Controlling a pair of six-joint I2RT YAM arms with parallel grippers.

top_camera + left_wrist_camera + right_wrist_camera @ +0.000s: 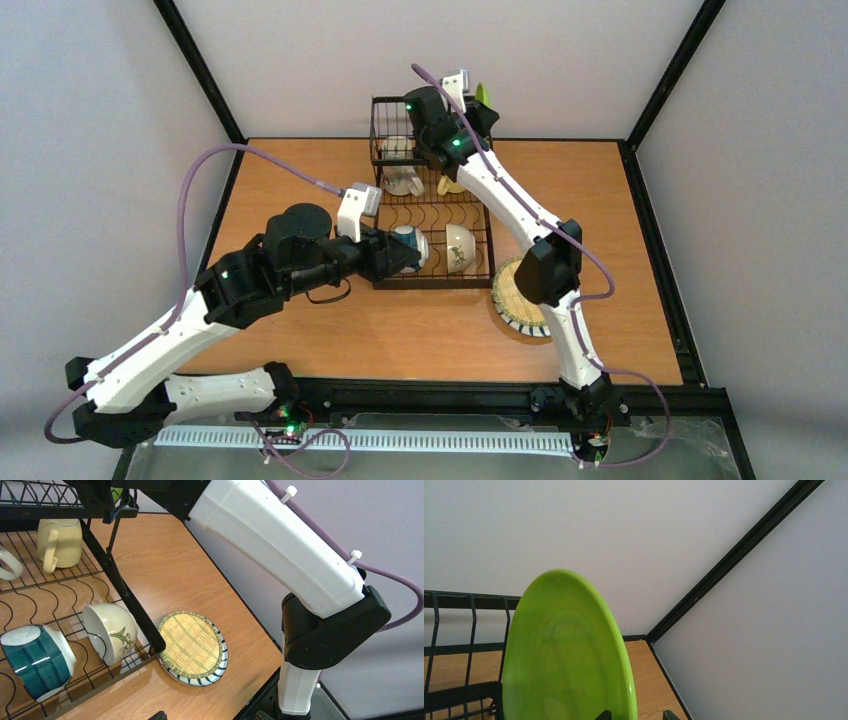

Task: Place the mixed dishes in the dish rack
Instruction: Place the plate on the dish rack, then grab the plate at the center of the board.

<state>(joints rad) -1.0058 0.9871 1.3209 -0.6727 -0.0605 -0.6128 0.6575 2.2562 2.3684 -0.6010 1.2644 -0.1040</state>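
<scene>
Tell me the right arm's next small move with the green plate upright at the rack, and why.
Probably lift the right gripper straight up off the green plate. Its jaws look parted about the rim, and the plate stands on edge beside the rack wires; its footing is hidden, so go slowly. A striped plate lies outside the rack.

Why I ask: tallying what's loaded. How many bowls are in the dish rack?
2. The teal-and-white bowl lies at the dish rack's near end; the white motif bowl is right of it. The right arm hides part of the rack, so more are possible.
</scene>
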